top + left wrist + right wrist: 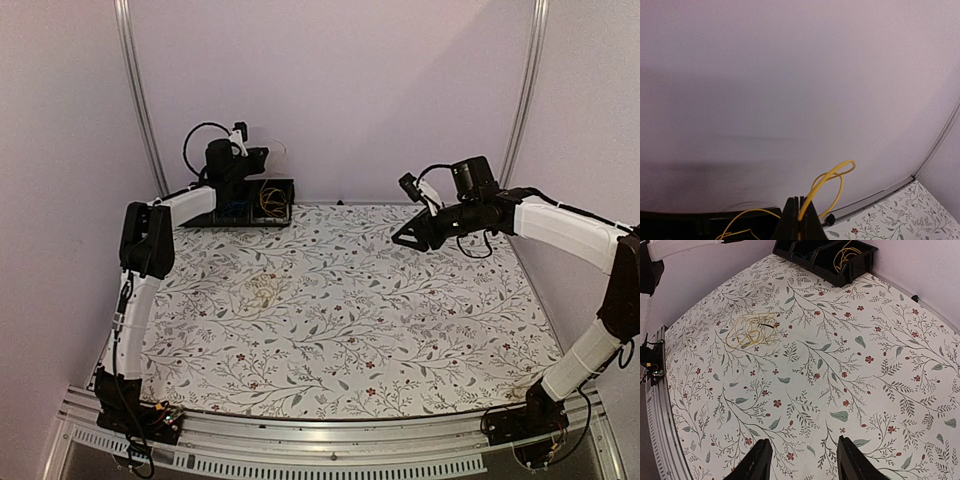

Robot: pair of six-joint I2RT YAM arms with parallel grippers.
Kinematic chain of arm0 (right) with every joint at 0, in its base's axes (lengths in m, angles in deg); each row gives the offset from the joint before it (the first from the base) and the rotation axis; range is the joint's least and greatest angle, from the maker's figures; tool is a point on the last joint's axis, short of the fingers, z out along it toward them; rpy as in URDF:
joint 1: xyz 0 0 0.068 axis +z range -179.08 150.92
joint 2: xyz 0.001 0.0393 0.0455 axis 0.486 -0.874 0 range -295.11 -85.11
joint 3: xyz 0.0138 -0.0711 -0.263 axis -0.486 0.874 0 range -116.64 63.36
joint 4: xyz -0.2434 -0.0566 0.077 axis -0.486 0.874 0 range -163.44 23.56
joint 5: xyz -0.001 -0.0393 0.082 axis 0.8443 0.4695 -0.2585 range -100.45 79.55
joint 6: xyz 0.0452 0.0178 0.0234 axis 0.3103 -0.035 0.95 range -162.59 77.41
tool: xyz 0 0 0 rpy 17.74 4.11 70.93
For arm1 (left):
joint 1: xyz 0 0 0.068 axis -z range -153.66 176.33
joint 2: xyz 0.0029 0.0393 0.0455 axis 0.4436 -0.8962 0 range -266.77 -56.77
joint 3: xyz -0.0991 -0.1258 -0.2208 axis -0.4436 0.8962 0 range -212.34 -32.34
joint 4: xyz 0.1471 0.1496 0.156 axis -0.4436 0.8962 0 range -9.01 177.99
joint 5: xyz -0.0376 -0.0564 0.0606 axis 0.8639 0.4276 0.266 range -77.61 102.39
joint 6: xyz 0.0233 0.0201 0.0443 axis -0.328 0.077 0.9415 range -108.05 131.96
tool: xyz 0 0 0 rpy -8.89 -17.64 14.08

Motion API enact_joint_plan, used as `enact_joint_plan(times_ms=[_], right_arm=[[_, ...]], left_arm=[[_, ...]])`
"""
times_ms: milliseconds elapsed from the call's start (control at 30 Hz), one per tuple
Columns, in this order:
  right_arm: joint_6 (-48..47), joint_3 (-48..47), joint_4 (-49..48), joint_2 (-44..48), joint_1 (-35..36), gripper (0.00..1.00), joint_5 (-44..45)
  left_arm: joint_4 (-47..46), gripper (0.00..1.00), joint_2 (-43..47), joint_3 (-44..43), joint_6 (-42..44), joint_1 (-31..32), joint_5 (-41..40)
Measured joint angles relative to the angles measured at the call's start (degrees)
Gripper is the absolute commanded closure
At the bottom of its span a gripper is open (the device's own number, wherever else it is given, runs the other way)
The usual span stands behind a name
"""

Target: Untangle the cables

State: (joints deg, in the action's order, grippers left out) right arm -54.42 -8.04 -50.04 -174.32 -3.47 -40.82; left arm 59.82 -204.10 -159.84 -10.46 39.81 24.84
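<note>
Nearest, a loose yellow coil lies on the table, at ten o'clock from its centre. The right gripper hovers at one o'clock, fingers spread and holding nothing. Farthest, at eleven o'clock, the left gripper has its fingers pressed together on a yellow cable above the bin. In my judgement it should sink low over the right-end compartment, where yellow wire already lies, before letting go, so the loop clears the wall.
</note>
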Motion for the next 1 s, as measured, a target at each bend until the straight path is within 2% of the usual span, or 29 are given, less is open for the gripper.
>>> enact_joint_plan(times_ms=[433,700,833,1000], right_arm=[[-0.6,0.0,0.0,-1.3,0.0,0.51,0.0],[-1.1,0.0,0.0,-1.3,0.0,0.51,0.0],[-1.1,-0.1,0.0,-1.3,0.0,0.5,-0.1],[-2.2,-1.5,-0.2,-2.8,0.0,0.5,-1.3]], left_arm=[[10.2,0.99,-2.4,5.5,1.2,1.2,-9.2],[12.2,0.64,-2.3,6.2,-0.4,2.1,-11.0],[13.1,0.54,0.3,11.4,-0.3,2.6,-12.0],[14.2,0.47,11.1,25.1,-0.6,4.1,-13.4]])
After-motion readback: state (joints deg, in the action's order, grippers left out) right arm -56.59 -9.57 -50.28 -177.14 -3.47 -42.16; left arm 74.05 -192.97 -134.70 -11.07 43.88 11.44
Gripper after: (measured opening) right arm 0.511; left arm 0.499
